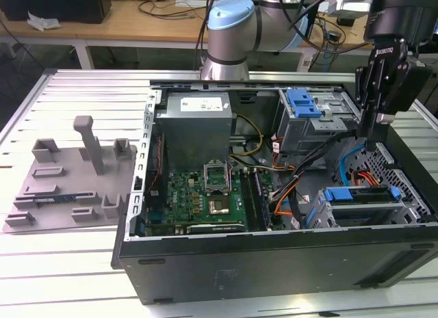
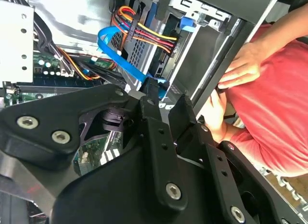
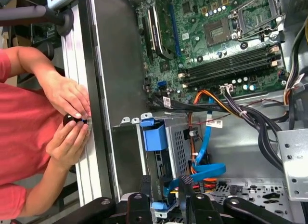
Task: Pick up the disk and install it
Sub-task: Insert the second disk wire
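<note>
Gripper (image 1: pixel 370 144) above the case floor, disk (image 1: pixel 361 195) seated just beside.

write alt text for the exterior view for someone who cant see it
A black robot gripper hangs over the drive bay end of an open black desktop computer case, at the exterior view's right. Below it, a blue-framed silver disk sits in a metal cage. A grey plastic fixture plate lies on the table to the left.

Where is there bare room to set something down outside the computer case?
The ribbed metal table lies bare in front of the grey fixture plate. Inside the case it is crowded: cables, drive cages, with the gripper above them.
</note>
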Controlling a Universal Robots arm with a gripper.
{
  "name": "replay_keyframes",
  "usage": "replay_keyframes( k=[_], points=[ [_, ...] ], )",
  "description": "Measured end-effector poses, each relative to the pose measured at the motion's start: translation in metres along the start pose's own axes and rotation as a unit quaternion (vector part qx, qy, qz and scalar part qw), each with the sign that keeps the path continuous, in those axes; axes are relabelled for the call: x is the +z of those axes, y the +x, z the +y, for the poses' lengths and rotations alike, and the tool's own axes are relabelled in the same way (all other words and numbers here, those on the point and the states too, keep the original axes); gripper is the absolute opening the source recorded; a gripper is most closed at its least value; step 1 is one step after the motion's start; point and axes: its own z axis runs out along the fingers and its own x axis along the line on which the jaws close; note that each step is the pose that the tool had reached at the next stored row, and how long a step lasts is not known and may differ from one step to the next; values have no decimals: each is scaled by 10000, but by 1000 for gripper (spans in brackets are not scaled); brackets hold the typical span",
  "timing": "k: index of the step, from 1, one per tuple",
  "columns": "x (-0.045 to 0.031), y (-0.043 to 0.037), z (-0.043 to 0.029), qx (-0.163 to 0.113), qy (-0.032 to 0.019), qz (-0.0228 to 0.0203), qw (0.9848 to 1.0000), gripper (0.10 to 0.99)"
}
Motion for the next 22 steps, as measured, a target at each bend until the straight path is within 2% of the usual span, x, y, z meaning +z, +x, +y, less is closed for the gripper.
replay_keyframes(
  k=[7,8,9,10,11,16,19,22],
  points=[
    [25,-18,0,-33,15,3,10000,361],
    [26,-19,0,-34,15,3,10000,345],
    [27,-20,1,-36,16,3,10000,278],
    [29,-22,1,-39,16,4,10000,278],
    [31,-23,1,-43,15,5,10000,208],
    [43,-30,1,-90,2,11,10000,208],
    [48,-34,1,-236,34,22,9997,208],
    [56,-39,1,-272,35,26,9996,208]
  ],
)
